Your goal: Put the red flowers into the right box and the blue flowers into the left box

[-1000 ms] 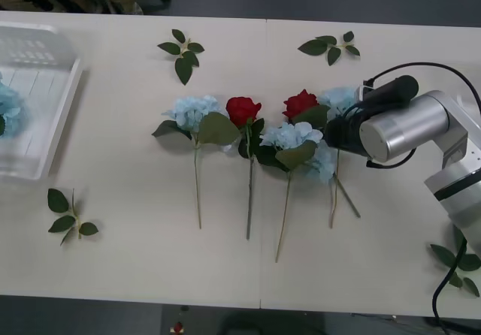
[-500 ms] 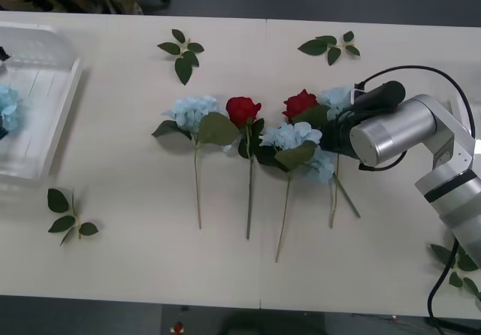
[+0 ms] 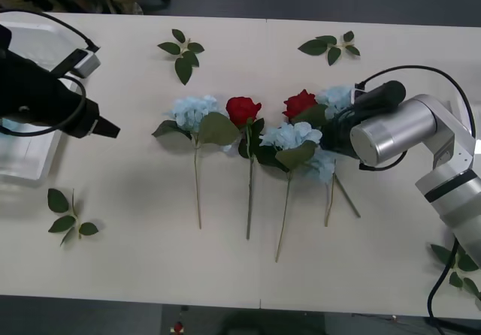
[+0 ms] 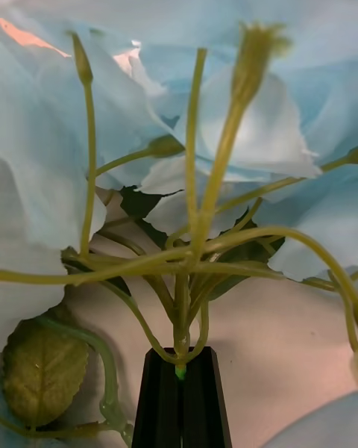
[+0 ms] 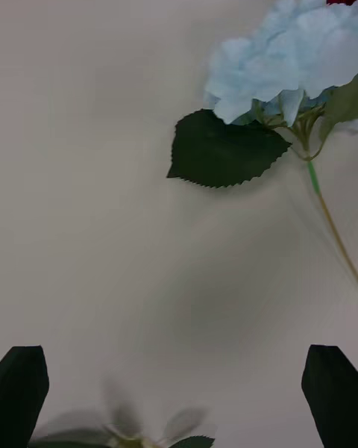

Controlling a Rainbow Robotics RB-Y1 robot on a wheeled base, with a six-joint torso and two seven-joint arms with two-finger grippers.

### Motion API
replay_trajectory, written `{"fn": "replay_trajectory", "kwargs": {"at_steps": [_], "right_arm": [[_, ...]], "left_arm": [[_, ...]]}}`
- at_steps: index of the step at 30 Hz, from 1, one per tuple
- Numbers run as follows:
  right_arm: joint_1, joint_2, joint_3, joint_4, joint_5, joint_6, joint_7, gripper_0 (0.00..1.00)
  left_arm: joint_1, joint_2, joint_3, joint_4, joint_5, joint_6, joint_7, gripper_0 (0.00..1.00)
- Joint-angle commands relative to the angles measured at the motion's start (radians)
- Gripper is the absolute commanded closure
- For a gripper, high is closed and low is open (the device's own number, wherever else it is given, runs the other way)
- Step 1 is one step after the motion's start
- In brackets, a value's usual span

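Rightward, right pincer [image 4: 181, 396] clamped on blue flowers [image 3: 322, 164] stem, left pincer [image 5: 179, 396] wide over bare table [image 3: 135, 192].

the left box [image 3: 30, 171] is largely covered by the left arm and cut by the frame edge; the right end effector [image 4: 181, 399] tips sit buried under the blue flowers [image 3: 325, 162], a blurred flower smears the left wrist view

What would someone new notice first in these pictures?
The row of red flowers and blue flowers lying mid-table. The right gripper is shut on a blue stem at the row's right end, while the open left gripper reaches in from the left box.
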Motion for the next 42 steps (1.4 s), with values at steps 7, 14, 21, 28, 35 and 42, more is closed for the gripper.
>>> {"fn": "replay_trajectory", "kwargs": {"at_steps": [7,14,21,28,35,42], "right_arm": [[-0.016,-0.066,-0.110,-0.103,-0.110,0.016,0.036,1.00],[0.079,-0.159,-0.219,-0.269,-0.264,0.002,0.109,1.00],[0.262,-0.170,-0.438,-0.476,-0.451,0.001,0.315,1.00],[0.382,-0.138,-0.546,-0.577,-0.681,-0.088,0.476,1.00],[0.411,-0.086,-0.587,-0.654,-0.851,-0.098,0.648,1.00],[0.412,-0.055,-0.572,-0.654,-0.999,-0.139,0.824,1.00]], "left_arm": [[-0.050,-0.138,-0.099,-0.060,-0.014,-0.099,0.180,0.00],[-0.025,-0.228,-0.156,-0.067,-0.109,-0.160,0.269,0.00],[-0.034,-0.274,-0.208,-0.069,-0.164,-0.177,0.413,0.00],[-0.040,-0.281,-0.270,-0.069,-0.161,-0.225,0.563,0.00],[-0.040,-0.290,-0.319,-0.069,-0.249,-0.228,0.672,0.00],[-0.045,-0.294,-0.349,-0.060,-0.333,-0.228,0.713,0.00]]}}
